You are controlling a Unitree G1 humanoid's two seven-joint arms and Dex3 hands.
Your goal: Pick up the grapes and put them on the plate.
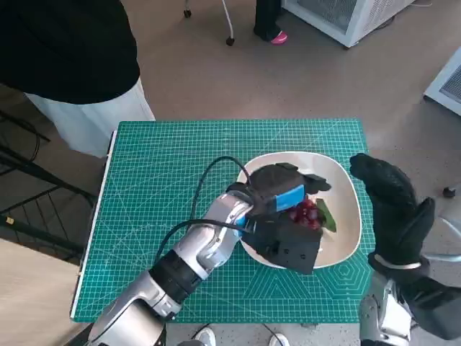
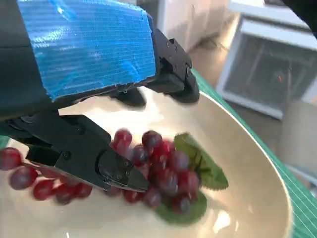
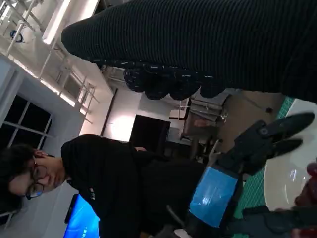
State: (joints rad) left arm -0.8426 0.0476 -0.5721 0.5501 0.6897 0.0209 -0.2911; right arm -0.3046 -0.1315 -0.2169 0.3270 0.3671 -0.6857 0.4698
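The left arm reaches up and across the worktop (image 1: 180,166), covered by a green cutting mat, from its near left corner, and the left hand (image 1: 284,209) hovers low over the white plate (image 1: 346,216), its blue-taped back turned upward. In the left wrist view its black fingers (image 2: 116,171) are spread apart above and beside the grapes (image 2: 158,168), with a lower finger lying across the bunch's near side and two others reaching out over the plate's rim; nothing is gripped between them. The right hand (image 1: 392,202), in its black knitted glove, is raised upright just beyond the worktop's right edge, beside the plate, with the fingers loosely extended and holding nothing. The left hand covers much of the plate and most of the bunch in the head view, where only a small red cluster and a bit of green leaf show. The right wrist view is filled by the glove along its top; it shows a person in black (image 3: 99,183) beyond the worktop, the left hand and part of the plate with some grapes. The grapes are dark red, glossy and round, bunched on a green leaf (image 2: 200,166), with a few lying looser to one side. They rest on the plate, which sits near the worktop's right edge.
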